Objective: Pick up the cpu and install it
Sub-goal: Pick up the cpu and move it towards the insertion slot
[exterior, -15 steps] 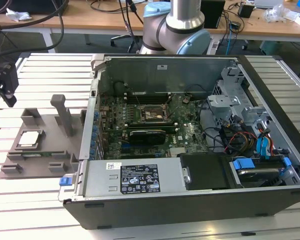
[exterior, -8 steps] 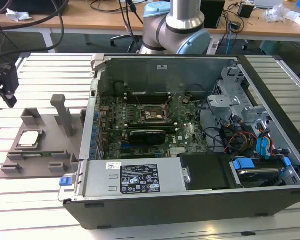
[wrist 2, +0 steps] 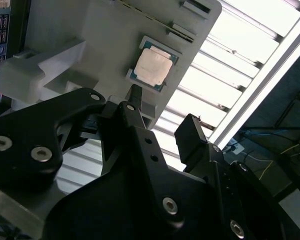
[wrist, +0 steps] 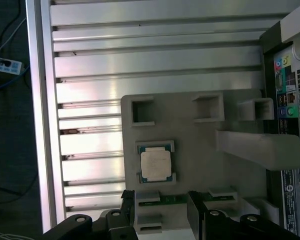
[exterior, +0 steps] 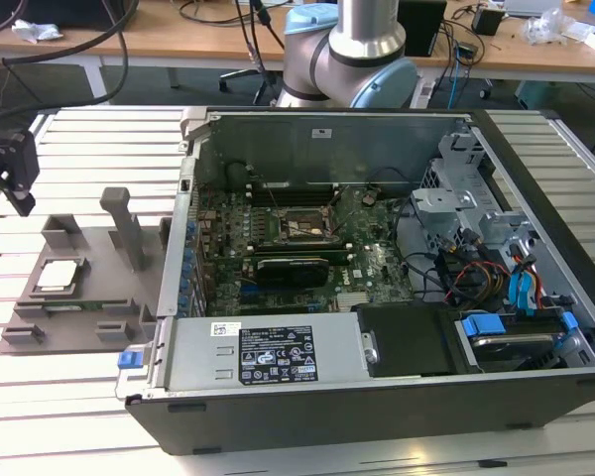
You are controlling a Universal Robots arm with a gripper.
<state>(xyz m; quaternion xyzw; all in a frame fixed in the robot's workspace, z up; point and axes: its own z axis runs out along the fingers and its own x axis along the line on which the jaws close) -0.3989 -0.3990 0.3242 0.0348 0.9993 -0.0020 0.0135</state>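
The cpu (exterior: 59, 276) is a small square chip with a silvery top. It lies flat in a recess of the grey tray (exterior: 99, 297) on the exterior view's left, beside the open computer case (exterior: 377, 387). It also shows in both wrist views, as the cpu (wrist 2: 153, 67) and the cpu (wrist: 156, 165). My black gripper (exterior: 10, 183) hangs above the slatted table, up and off to the side of the tray. In the wrist views the gripper (wrist: 161, 201) stands open, with nothing between its fingers (wrist 2: 135, 102). The cpu lies a short way beyond the fingertips, untouched.
Inside the case, the motherboard's socket (exterior: 299, 230) sits behind a long black card (exterior: 293, 270). Drive bays and cables (exterior: 496, 268) crowd the exterior view's right side. An upright peg (exterior: 124, 223) and blocks rise from the tray. The arm's base (exterior: 352, 50) stands behind the case.
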